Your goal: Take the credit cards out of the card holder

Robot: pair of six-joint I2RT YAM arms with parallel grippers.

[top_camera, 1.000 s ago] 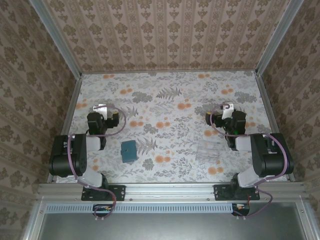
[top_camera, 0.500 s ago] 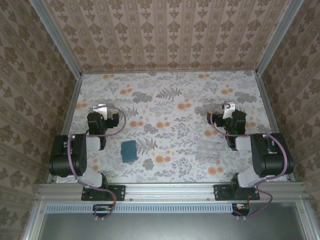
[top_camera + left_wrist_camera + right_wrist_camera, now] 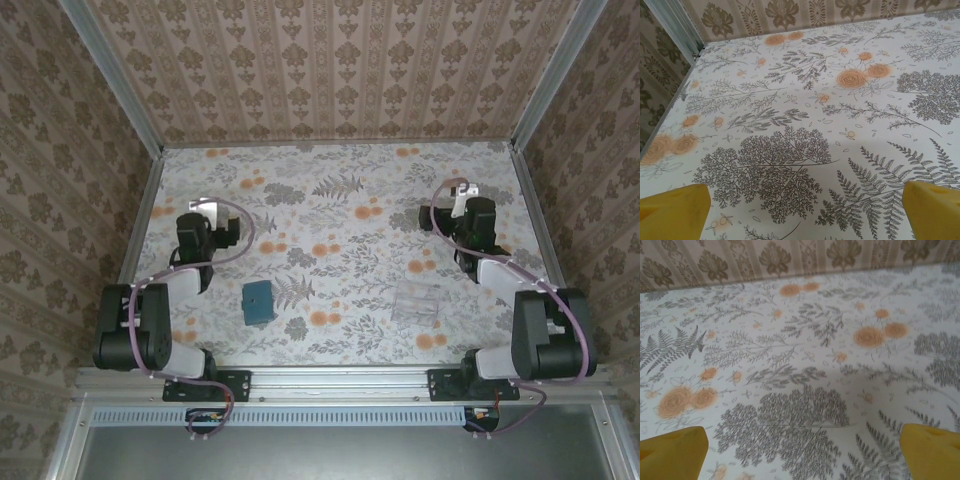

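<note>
The card holder [image 3: 258, 301], a small dark-teal wallet, lies folded shut on the flowered table, front left of centre. The credit cards are hidden. My left gripper [image 3: 205, 210] hovers behind and to the left of the holder, well apart from it. In the left wrist view this gripper [image 3: 805, 212] is open, its yellow fingertips [image 3: 675, 212] wide apart over bare cloth. My right gripper [image 3: 462, 192] is far off at the right side. It is open too [image 3: 805, 452], with the fingertips [image 3: 672, 452] spread and nothing between them.
A clear plastic tray [image 3: 418, 302] sits on the table at the front right, to the left of the right arm's forearm. Patterned walls and metal rails [image 3: 142, 215] close in the table on three sides.
Both arms have risen a little. The right gripper moved toward the back wall and the left one shifted slightly the same way. The holder and tray stayed put.
</note>
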